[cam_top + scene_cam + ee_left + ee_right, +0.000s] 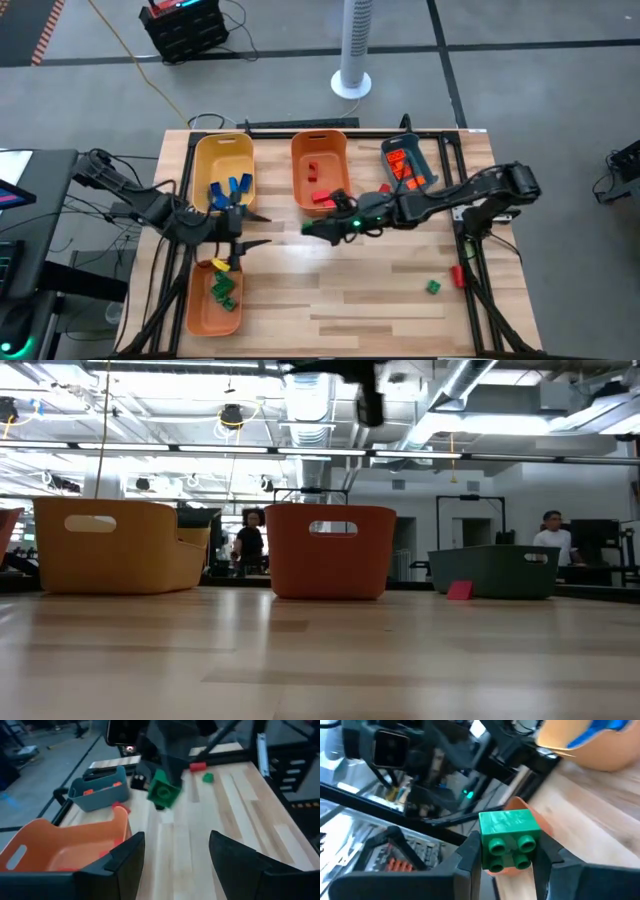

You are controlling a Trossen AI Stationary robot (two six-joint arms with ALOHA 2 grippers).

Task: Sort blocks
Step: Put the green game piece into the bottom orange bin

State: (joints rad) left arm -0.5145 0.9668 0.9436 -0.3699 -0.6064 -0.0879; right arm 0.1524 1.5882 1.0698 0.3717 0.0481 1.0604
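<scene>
My right gripper (312, 229) hangs above the table's middle, in front of the orange bin (320, 195), and is shut on a green block (510, 840). The same block (162, 792) shows in the left wrist view. My left gripper (255, 228) stands open just left of it, fingers pointing toward the right gripper, with nothing between them (175, 850). It hovers between the yellow bin (225, 150), which holds blue blocks, and a near-left orange bin (195, 300) holding green blocks (223, 290). A loose green block (433, 287) and a red one (456, 275) lie near the right edge. My right gripper pinches the green block by two opposite side faces (486, 847) between its two fingers (470, 855). The fingers lie about level and point toward the table's left. The block is lifted clear of the table, its studded face turned back toward the wrist.
A teal bin (425, 160) with orange-red blocks stands at the far right, and the middle orange bin holds red blocks (322, 197). Bare wood lies along the near middle (340, 300). People stand in the room beyond (248, 540).
</scene>
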